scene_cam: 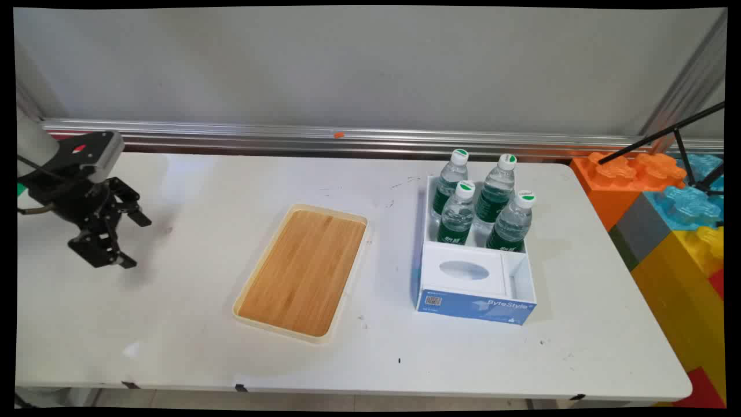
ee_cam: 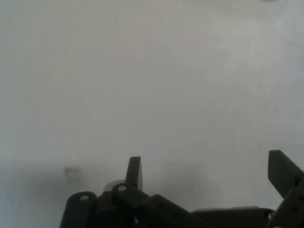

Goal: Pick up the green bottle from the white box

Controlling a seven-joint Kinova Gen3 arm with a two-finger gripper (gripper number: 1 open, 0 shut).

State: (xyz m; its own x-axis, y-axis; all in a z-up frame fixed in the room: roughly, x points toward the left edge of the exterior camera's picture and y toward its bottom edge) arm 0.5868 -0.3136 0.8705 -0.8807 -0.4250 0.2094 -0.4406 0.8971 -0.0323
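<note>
The black gripper [scene_cam: 133, 242] [ee_cam: 209, 173] hangs over the white table [scene_cam: 191, 313], far left of the tray [scene_cam: 303, 271]. Its jaws are wide apart and hold nothing. The tray is flat brown wood with a cream rim. Right of the tray, a blue-and-white box [scene_cam: 476, 288] holds four bottles [scene_cam: 482, 204].

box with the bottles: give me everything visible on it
The box is open-topped, white inside with a blue front lettered ByteStyle and a QR code, apparently cardboard. It sits flat on the white table, right of the wooden tray, apart from it. Its far section holds four upright water bottles, white-capped with green labels. Its near section holds a white insert with an oval opening.
</note>
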